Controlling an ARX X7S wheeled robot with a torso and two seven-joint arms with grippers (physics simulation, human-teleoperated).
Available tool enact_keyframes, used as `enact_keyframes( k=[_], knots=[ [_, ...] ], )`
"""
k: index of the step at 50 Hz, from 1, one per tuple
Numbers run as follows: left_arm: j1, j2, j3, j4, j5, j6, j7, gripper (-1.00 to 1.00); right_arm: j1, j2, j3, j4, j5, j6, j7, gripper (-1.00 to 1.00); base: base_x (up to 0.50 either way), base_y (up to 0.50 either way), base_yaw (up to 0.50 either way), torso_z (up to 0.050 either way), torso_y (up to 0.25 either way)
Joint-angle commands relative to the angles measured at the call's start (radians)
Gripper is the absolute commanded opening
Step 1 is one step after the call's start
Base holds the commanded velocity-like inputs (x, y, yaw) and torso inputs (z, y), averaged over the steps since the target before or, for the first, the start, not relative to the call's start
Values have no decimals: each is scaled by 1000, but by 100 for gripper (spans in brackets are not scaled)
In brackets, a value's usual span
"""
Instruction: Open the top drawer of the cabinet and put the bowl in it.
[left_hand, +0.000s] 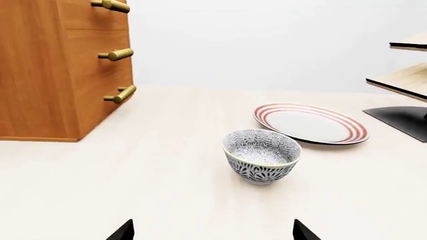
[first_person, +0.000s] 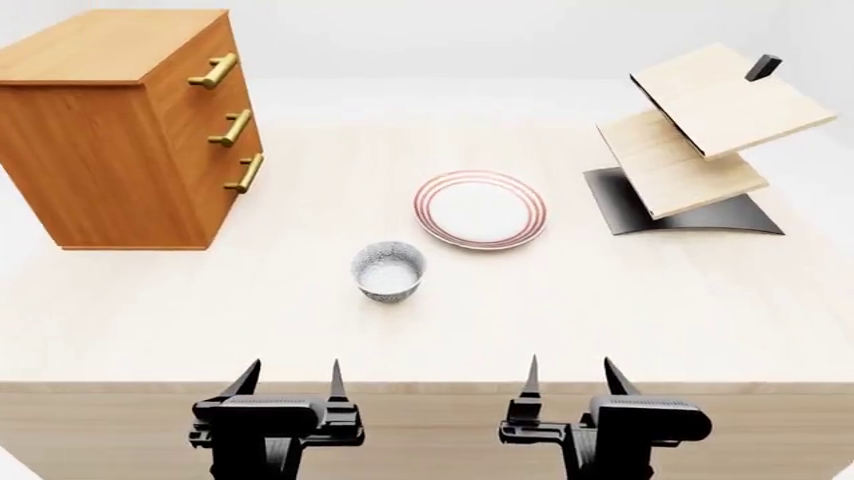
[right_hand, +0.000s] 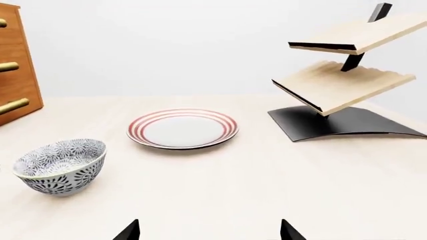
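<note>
The orange-brown cabinet (first_person: 120, 140) stands at the far left of the table, with all three drawers shut. Its top drawer (first_person: 200, 62) has a brass bar handle (first_person: 212, 70). The blue-grey speckled bowl (first_person: 388, 270) sits upright on the table near the middle; it also shows in the left wrist view (left_hand: 261, 156) and the right wrist view (right_hand: 61, 165). My left gripper (first_person: 291, 378) is open and empty at the table's near edge, in front of the bowl. My right gripper (first_person: 571, 376) is open and empty at the near edge, to the bowl's right.
A flat red-ringed white plate (first_person: 479, 209) lies just behind and right of the bowl. A rack (first_person: 701, 140) with pale tilted boards on a black base stands at the far right. The pale wooden table (first_person: 667, 320) ends in a front edge right by both grippers.
</note>
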Motion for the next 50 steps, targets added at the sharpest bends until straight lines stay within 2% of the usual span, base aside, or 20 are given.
enact_keyframes(
  k=[1,50],
  knots=[
    [-3,-14,11,-1,-8,-7,-25,100,3,9,-13,0,7,4,27,100,0,500,0,0,0],
    [0,-56,45,25,-88,-11,-66,100,5,50,-61,-1,50,-10,79,100,0,500,0,0,0]
  ],
)
